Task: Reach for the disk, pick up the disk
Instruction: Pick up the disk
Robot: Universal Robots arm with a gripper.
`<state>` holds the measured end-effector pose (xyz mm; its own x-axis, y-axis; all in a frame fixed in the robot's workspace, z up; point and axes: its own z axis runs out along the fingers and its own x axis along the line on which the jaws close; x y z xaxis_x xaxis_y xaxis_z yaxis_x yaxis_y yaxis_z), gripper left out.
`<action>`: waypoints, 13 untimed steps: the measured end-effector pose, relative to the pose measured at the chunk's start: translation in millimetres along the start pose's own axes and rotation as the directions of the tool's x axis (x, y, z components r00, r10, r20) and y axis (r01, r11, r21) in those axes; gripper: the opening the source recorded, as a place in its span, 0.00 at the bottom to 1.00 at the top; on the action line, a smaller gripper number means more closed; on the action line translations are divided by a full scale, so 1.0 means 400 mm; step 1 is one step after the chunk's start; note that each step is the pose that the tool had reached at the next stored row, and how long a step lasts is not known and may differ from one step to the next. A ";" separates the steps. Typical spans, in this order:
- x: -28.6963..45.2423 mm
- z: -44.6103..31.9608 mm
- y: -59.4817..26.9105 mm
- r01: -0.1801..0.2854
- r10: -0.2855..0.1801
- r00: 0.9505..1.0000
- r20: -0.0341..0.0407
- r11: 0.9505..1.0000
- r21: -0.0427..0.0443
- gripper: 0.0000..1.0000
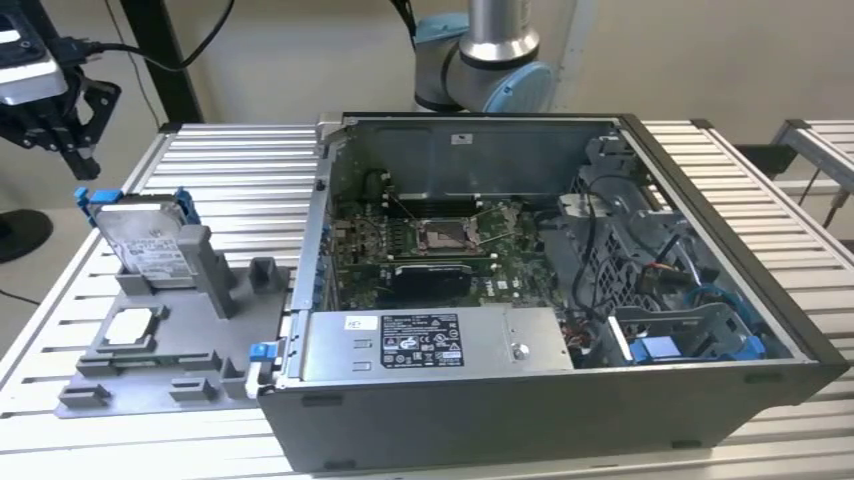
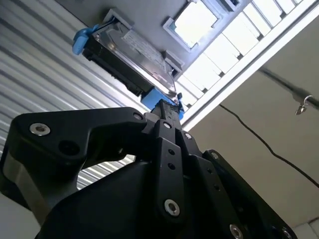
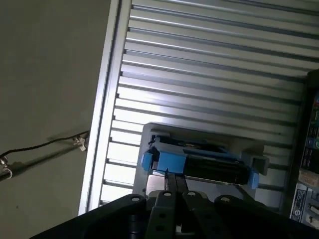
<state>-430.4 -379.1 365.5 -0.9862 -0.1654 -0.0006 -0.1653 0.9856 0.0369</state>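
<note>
Your claw (image 1: 80, 165) hangs closed and empty just above the disk (image 1: 144, 240). The disk stands upright in the grey holder (image 1: 174, 385) on the desk (image 1: 227, 170), beside the open computer case (image 1: 534, 420).

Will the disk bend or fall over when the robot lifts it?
Probably no bending: the disk looks like a stiff metal slab. It is likely heavy for its size. It stands on edge in a grey holder, so a sideways nudge might tip it.
</note>
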 end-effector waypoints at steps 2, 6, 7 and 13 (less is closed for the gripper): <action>0.000 0.000 0.000 0.035 -0.035 0.999 -0.001 0.999 0.000 0.00; 0.000 0.000 0.000 0.105 -0.105 0.994 -0.004 0.994 0.000 0.00; 0.000 0.000 0.000 0.120 -0.120 0.993 -0.004 0.993 0.000 0.00; 0.000 0.000 0.000 0.221 -0.221 0.975 -0.008 0.975 -0.001 0.00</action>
<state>-430.4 -379.1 365.5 -0.9254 -0.3790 -0.0005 -0.3788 0.9247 0.0367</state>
